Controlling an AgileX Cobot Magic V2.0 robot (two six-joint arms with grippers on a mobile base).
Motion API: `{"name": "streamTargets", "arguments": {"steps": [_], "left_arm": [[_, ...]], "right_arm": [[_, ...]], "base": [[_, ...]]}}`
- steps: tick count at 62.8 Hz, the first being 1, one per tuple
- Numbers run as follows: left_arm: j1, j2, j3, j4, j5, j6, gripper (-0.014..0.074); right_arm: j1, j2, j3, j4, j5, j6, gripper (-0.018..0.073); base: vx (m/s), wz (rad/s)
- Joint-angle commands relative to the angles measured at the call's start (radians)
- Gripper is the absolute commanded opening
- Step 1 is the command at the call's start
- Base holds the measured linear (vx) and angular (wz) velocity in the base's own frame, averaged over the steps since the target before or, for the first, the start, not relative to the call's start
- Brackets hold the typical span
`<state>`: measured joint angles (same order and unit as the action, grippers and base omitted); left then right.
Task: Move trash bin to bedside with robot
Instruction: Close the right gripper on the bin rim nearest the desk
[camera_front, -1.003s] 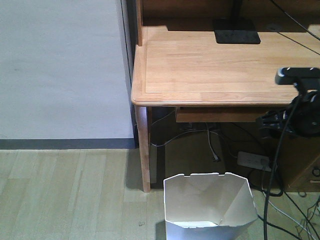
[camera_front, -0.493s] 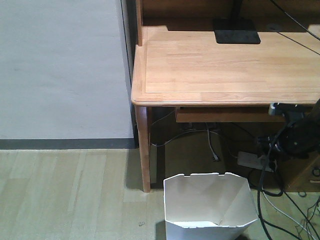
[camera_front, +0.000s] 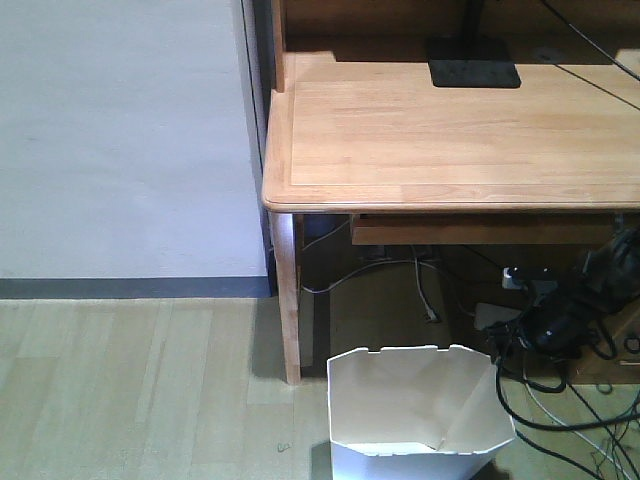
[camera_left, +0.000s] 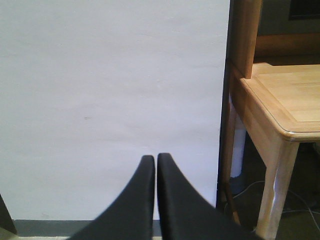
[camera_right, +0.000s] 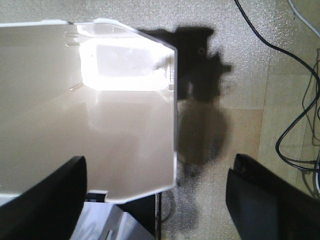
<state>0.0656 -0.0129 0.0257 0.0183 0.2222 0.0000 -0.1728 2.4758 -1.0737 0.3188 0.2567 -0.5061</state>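
Wall (camera_front: 120, 140), pale and plain with a dark skirting strip, is seen filling the 9 to 12 o'clock part of the front view; light plank floor (camera_front: 130, 390) is spread below it from 6 to 9 o'clock; a light wooden table (camera_front: 450, 130) is set against the wall's edge and takes up the 12 to 3 o'clock part, with a flat black stand base (camera_front: 473, 62) laid on it near 1 o'clock. The white trash bin (camera_front: 415, 415) is stood upright on the floor at about 5 o'clock, near the front table leg (camera_front: 288, 300), which is found at the bin's 10 o'clock. A black arm (camera_front: 565, 320) is lowered beneath the table edge at 4 o'clock, just beside the bin's rim, among loose cables (camera_front: 560, 420) and a power strip (camera_front: 497, 316). In its wrist view the right tool (camera_right: 157, 159) is spread wide with nothing gripped; one finger is seen over the bin's inside at 7 o'clock, the other over the floor at 5 o'clock, with the bin's rim between them. The left tool (camera_left: 155, 157) is pressed together with nothing held and is pointed at the wall.
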Motion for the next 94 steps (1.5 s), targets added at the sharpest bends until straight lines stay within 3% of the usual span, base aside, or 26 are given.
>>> {"name": "streamTargets", "arguments": {"steps": [1, 42, 64, 76, 86, 94], "left_arm": [[0.001, -0.014, 0.019, -0.004, -0.071, 0.0, -0.0006], [0.001, -0.014, 0.019, -0.004, -0.071, 0.0, -0.0006], [0.001, -0.014, 0.019, -0.004, -0.071, 0.0, -0.0006], [0.001, -0.014, 0.019, -0.004, -0.071, 0.0, -0.0006], [0.001, -0.014, 0.019, -0.004, -0.071, 0.0, -0.0006], [0.001, -0.014, 0.019, -0.004, -0.071, 0.0, -0.0006]], "right_arm": [[-0.005, 0.026, -0.072, -0.003, -0.022, -0.025, 0.0568], [-0.005, 0.451, -0.484, -0.03, 0.129, -0.035, 0.0542], [-0.005, 0.57, -0.62, -0.03, 0.221, -0.031, 0.0319], [-0.005, 0.578, -0.639, -0.013, 0.236, -0.035, -0.0019], [-0.008, 0.578, -0.639, 0.041, 0.239, -0.05, -0.0012], [-0.023, 0.566, -0.635, 0.121, 0.253, -0.141, -0.001]], "base": [[0.0, 0.0], [0.0, 0.0], [0.0, 0.0], [0.0, 0.0], [0.0, 0.0], [0.0, 0.0]]}}
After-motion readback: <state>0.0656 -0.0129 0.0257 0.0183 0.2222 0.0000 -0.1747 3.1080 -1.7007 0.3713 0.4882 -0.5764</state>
